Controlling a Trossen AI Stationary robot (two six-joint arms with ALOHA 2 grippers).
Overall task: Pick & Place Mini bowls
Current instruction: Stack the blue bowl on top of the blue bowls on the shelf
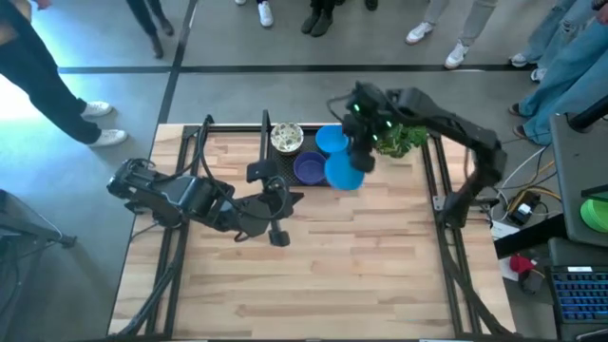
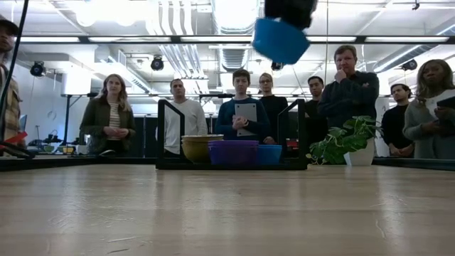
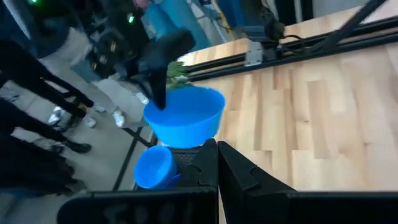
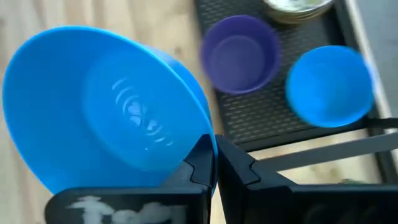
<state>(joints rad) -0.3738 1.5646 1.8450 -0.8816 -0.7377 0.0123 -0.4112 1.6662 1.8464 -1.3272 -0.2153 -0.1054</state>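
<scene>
You have one blue bowl [image 1: 344, 173] pinched by its rim in the right gripper [image 1: 362, 160], fingers clamped on the thin wall, held high above the table [image 1: 380, 266] just beside the black mesh tray [image 1: 285, 177]. By my reading this is near the end: a purple bowl [image 1: 309, 168], another blue bowl [image 1: 332, 141] and a speckled cream bowl [image 1: 287, 138] sit in the tray, and no bowl rests on the bare wood. The bowls look smooth, glossy, thin-walled and round; the table is pale planked wood. Your left gripper [image 1: 278, 235] waits high over the table, jaws together on nothing.
</scene>
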